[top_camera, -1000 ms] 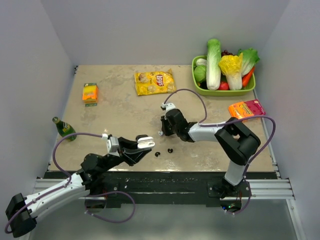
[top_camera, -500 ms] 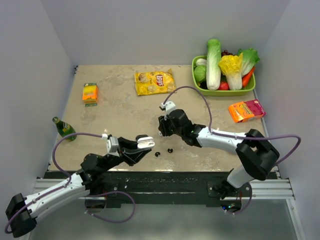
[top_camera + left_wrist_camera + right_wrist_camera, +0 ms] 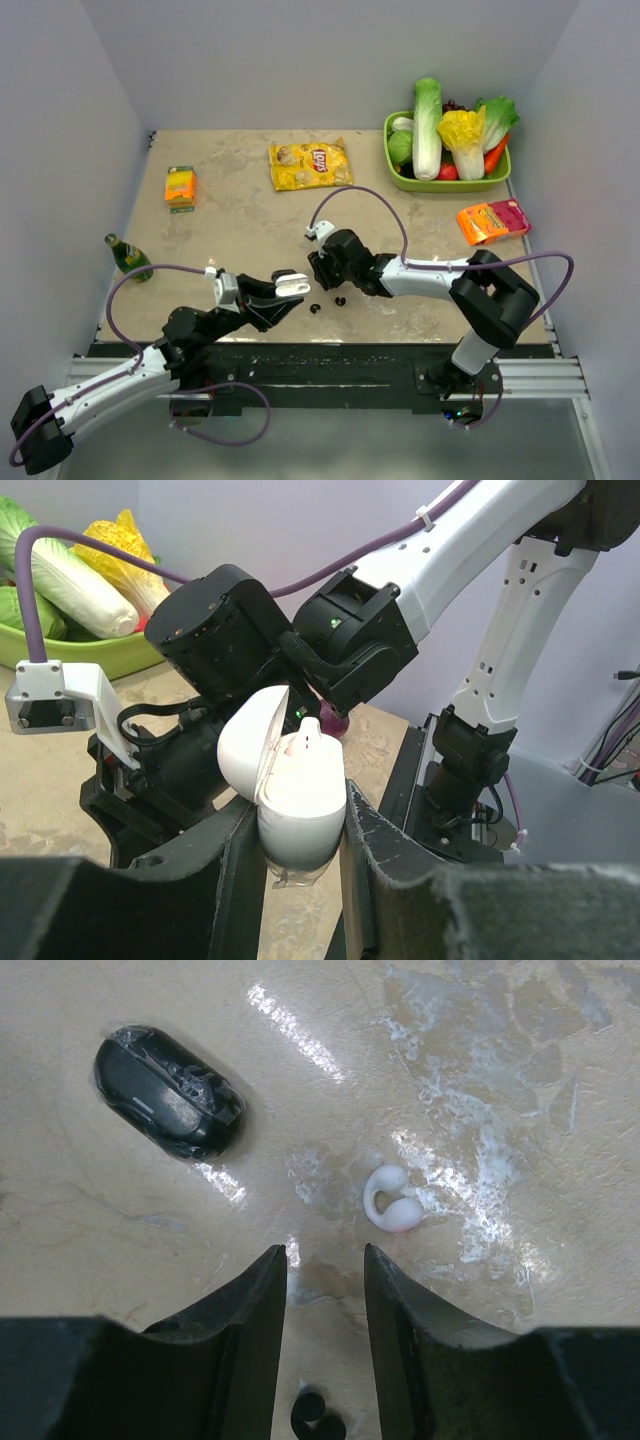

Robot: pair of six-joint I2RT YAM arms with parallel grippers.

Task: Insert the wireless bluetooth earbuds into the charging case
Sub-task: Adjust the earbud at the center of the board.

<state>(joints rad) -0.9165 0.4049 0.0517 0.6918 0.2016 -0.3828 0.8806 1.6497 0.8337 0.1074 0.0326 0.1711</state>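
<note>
My left gripper [image 3: 285, 292] is shut on the white charging case [image 3: 292, 284] and holds it above the table's near edge. In the left wrist view the case [image 3: 300, 800] sits between the fingers with its lid open, and a whitish bud [image 3: 308, 738] shows in its top. My right gripper [image 3: 318, 272] is low over the table, just beyond the case. Its jaws stand open and empty [image 3: 324, 1255]. A whitish earbud [image 3: 392, 1203] lies just past the right fingertip. A dark earbud [image 3: 318, 1425] lies in front of the right gripper. Two dark earbuds [image 3: 315, 308] [image 3: 340, 300] lie near the front edge.
A black oval case [image 3: 168, 1091] lies left of the right gripper. A chips bag [image 3: 310, 165] lies at the back middle. A green basket [image 3: 445, 182] of vegetables stands back right, with an orange-pink packet [image 3: 492, 218] near it. An orange box [image 3: 180, 186] and a green bottle [image 3: 128, 256] are at the left.
My right gripper has moved left and nearer, towards the dark earbuds and the held case. The left arm and the case have not moved.
</note>
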